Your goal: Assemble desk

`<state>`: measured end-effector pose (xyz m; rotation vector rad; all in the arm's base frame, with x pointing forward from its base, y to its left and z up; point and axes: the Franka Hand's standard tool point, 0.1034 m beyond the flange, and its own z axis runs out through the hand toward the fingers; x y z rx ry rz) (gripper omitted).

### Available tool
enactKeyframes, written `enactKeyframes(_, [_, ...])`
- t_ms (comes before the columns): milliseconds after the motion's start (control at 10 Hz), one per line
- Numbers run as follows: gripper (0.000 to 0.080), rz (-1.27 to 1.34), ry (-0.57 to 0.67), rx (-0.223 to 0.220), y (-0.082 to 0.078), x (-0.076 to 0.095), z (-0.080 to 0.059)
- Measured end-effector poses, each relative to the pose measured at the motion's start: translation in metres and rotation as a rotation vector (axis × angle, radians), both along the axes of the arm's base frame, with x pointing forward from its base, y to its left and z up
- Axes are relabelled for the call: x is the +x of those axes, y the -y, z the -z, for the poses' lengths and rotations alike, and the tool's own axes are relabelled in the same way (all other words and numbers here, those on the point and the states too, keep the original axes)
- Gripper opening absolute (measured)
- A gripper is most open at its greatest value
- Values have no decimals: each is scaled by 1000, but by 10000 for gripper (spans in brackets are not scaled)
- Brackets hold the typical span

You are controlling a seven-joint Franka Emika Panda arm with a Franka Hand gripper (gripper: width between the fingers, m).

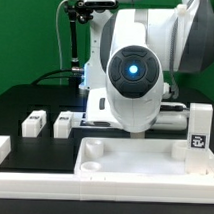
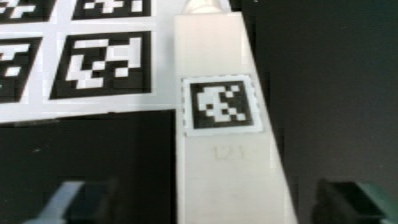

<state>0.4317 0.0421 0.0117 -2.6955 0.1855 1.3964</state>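
Observation:
In the wrist view a long white square leg [image 2: 226, 150] with a black-and-white tag lies on the dark table between my gripper's fingers. My gripper [image 2: 205, 205] is open, and a dark gap shows on each side between the leg and the fingertips [image 2: 64, 202]. In the exterior view the arm's body hides the gripper and this leg. The white tabletop [image 1: 143, 158] with its raised rim lies at the front. A tagged leg [image 1: 199, 133] stands upright at the tabletop's corner on the exterior view's right. Two more short legs [image 1: 34, 122] [image 1: 62, 123] lie on the exterior view's left.
The marker board [image 2: 80, 55] with its tags lies flat alongside the leg's far half, on its left in the wrist view. A low white border rail [image 1: 52, 183] runs along the front edge, with a raised end [image 1: 1, 149] on the exterior view's left. A black stand [image 1: 75, 39] rises at the back.

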Motion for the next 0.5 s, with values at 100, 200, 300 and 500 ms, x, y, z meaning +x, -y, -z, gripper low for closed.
enactKeyframes(100, [386, 1, 0, 0, 0, 0, 0])
enactKeyframes(200, [288, 2, 0, 0, 1, 0, 0])
enactKeyframes(300, [288, 2, 0, 0, 1, 0, 0])
enactKeyframes(500, [289, 3, 0, 0, 1, 0, 0])
